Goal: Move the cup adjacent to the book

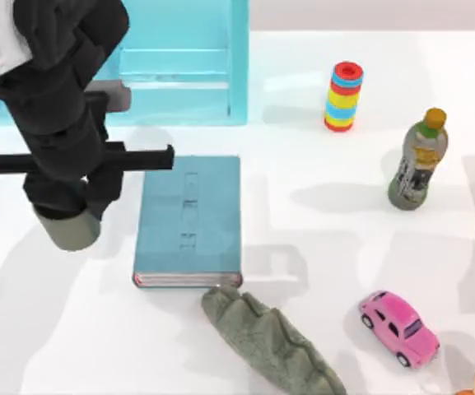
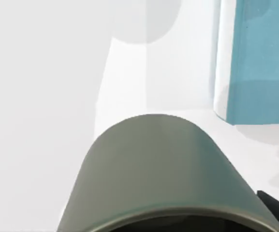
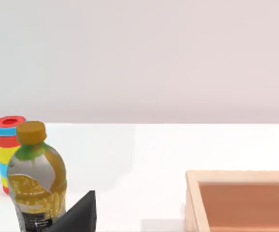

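Gripping the cup (image 1: pixel 71 230) in the left gripper (image 1: pixel 66 212) at the table's (image 1: pixel 319 239) left side, fingers closed around it, cup hanging just under the wrist. Holding it just left of the book (image 1: pixel 189 222), apart from its edge. Showing, past the cup's rim (image 2: pixel 170 164), the book's corner (image 2: pixel 257 63).

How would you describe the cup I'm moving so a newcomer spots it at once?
Find the large flat teal-blue hardcover book on the white table. Just off its left edge, the left gripper holds a small plain grey-green cylindrical cup. Unlike the bumpy grey-green elongated lump below the book, it is smooth and round.
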Controlling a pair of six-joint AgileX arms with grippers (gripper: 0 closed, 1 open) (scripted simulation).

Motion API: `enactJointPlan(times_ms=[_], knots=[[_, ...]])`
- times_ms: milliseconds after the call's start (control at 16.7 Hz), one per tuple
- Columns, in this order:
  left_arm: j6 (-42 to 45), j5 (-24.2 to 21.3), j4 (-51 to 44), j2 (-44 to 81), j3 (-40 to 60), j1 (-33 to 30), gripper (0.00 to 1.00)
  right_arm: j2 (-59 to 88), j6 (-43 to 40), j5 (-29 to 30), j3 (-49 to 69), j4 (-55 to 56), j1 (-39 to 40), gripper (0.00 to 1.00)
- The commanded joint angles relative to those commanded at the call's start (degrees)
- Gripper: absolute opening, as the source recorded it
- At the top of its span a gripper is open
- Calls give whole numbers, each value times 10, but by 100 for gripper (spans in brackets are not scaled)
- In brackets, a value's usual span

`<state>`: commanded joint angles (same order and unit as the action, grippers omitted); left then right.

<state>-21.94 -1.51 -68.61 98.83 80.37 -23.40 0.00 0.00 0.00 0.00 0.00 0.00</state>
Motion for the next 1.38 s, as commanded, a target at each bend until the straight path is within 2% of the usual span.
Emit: enactJointPlan(times_ms=[360,660,1380], knots=[[9,-2,112,18,-94,10,0,0,0,0,0,0,0,100],[9,-1,121,20,-102,11,0,0,0,0,0,0,0,100],[9,-1,121,20,-102,11,90,0,0,0,0,0,0,100]])
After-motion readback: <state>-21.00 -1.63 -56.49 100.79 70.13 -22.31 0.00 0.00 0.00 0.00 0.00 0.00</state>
